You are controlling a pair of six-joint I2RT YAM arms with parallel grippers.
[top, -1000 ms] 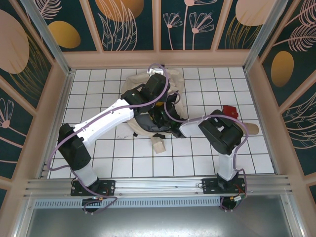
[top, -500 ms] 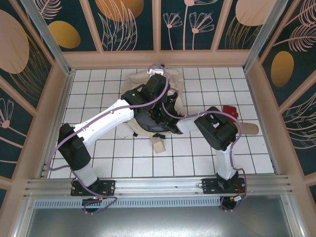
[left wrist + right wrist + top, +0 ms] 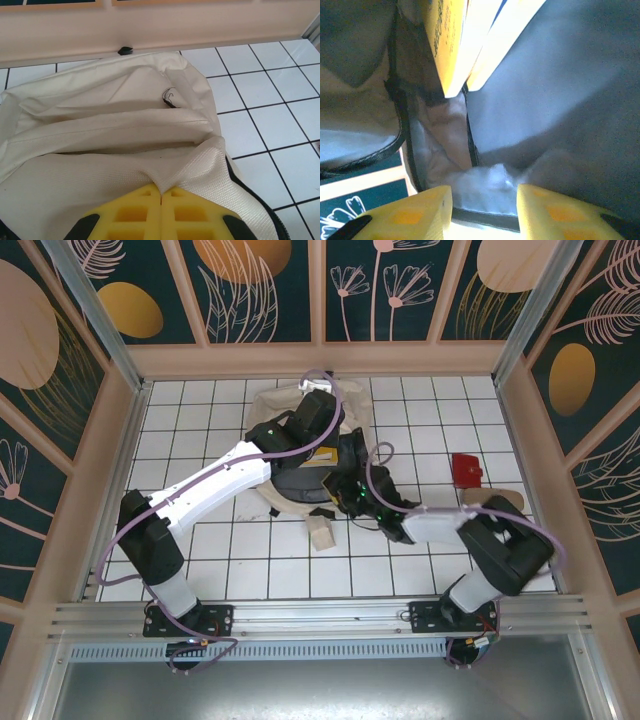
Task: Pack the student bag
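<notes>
Position first: where does the student bag (image 3: 272,408) lie?
— At the far middle of the tiled table (image 3: 430,430), close to the back wall. I judge that its long axis runs from that wall toward the arms, with the mouth facing the near right and a strap trailing toward the near edge.

And the grippers?
— The left gripper (image 3: 161,192) has its jaws pressed together on a fold of cream cloth at the mouth's rim, holding it up. The right gripper (image 3: 483,197) sits inside the dark opening, jaws spread and gripping nothing.

What is in there?
— Yellow books (image 3: 449,45), just ahead of the right fingers and apart from them.

Which step, then?
— Loading the main compartment, I think, with the books already in. The next move calls for drawing the right arm out to the right, off the bag's side, clear of the zipper edge, with the left holding the rim lifted.

Anything outside?
— A small red object (image 3: 465,467) on the tiles to the right, well apart from the bag. It is probably next.
</notes>
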